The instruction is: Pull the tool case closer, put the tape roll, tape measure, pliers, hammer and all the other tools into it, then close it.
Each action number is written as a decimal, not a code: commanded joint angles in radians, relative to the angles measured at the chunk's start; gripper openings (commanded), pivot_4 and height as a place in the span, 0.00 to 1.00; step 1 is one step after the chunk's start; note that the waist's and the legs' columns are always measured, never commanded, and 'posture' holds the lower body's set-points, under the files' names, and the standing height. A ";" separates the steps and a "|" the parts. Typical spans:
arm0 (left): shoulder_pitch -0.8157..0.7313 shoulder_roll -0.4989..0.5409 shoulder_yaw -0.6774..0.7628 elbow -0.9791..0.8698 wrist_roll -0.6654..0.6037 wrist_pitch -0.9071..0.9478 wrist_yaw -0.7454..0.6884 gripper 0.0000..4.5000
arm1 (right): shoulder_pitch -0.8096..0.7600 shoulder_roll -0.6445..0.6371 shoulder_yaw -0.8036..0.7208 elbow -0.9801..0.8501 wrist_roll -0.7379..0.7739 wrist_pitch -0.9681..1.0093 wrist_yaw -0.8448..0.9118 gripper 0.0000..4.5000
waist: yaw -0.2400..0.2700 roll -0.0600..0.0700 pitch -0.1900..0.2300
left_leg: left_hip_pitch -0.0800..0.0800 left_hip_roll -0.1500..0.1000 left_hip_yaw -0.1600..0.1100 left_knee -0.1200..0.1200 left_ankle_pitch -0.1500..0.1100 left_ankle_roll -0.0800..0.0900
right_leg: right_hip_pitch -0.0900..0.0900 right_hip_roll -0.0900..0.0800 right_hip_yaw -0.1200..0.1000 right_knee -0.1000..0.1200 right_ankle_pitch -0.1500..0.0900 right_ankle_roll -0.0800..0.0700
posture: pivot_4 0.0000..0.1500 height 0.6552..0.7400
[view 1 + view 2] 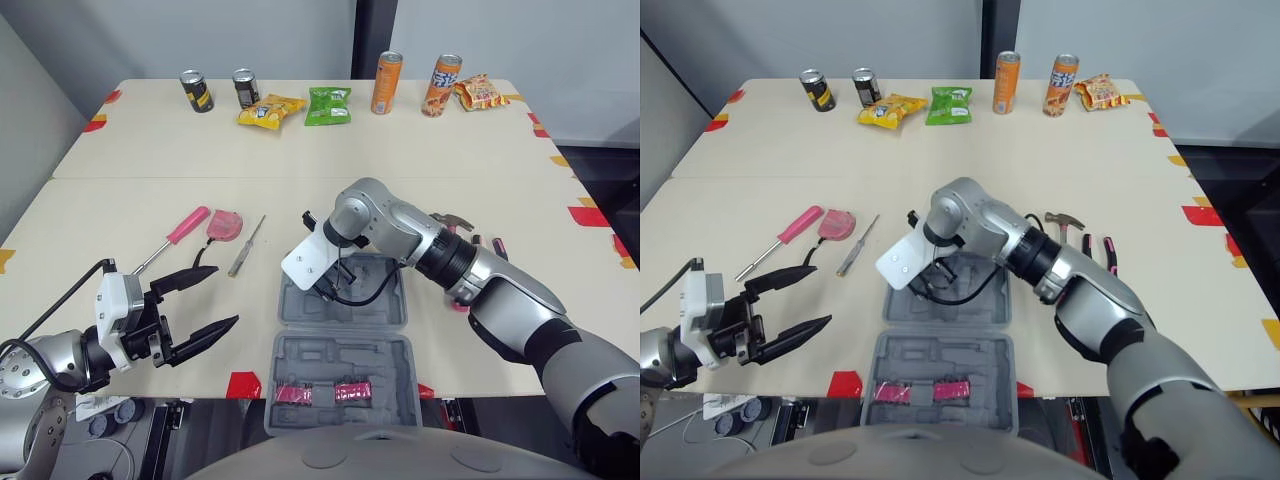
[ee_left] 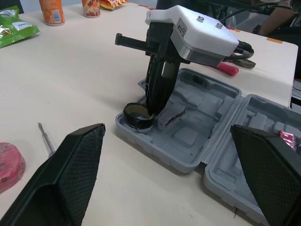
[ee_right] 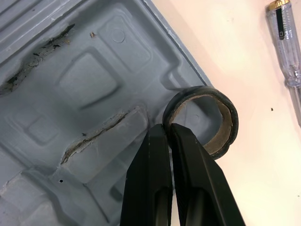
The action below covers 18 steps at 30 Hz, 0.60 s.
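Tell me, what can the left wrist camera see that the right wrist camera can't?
Left wrist view: the left end effector, open, plus orange cans, a green snack bag, the pink tape measure and the pliers. Right wrist view: the screwdriver's clear handle. Both: the grey tool case and the right end effector pinching the wall of the black tape roll, which sits in a corner of the case.

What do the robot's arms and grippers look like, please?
The left arm and right arm are rounded silver-grey metal; the right has a black band. Each wrist carries a white boxy housing with a black cable. The left gripper and right gripper each have two long, tapered black fingers with a fine textured surface.
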 commanded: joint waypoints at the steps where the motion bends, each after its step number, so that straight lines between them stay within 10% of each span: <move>1: 0.002 0.005 0.025 -0.004 -0.009 -0.010 -0.005 1.00 | -0.025 0.012 -0.033 -0.008 0.013 -0.019 -0.001 0.00 | 0.000 0.000 0.000 | 0.000 0.000 0.000 0.000 0.000 0.000 | 0.000 0.000 0.000 0.000 0.000 0.000 | 1.00 1.00; 11: -0.002 0.007 0.020 0.003 -0.007 -0.010 -0.011 1.00 | -0.038 0.017 -0.057 -0.001 0.016 -0.036 -0.013 0.67 | 0.000 0.000 0.000 | 0.000 0.000 0.000 0.000 0.000 0.000 | 0.000 0.000 0.000 0.000 0.000 0.000 | 1.00 1.00; 18: -0.003 0.007 0.017 0.008 -0.005 -0.012 -0.015 1.00 | -0.012 0.017 -0.156 -0.037 0.109 0.032 -0.007 0.67 | 0.002 -0.001 0.000 | 0.000 0.000 0.000 0.000 0.000 0.000 | 0.000 0.000 0.000 0.000 0.000 0.000 | 1.00 1.00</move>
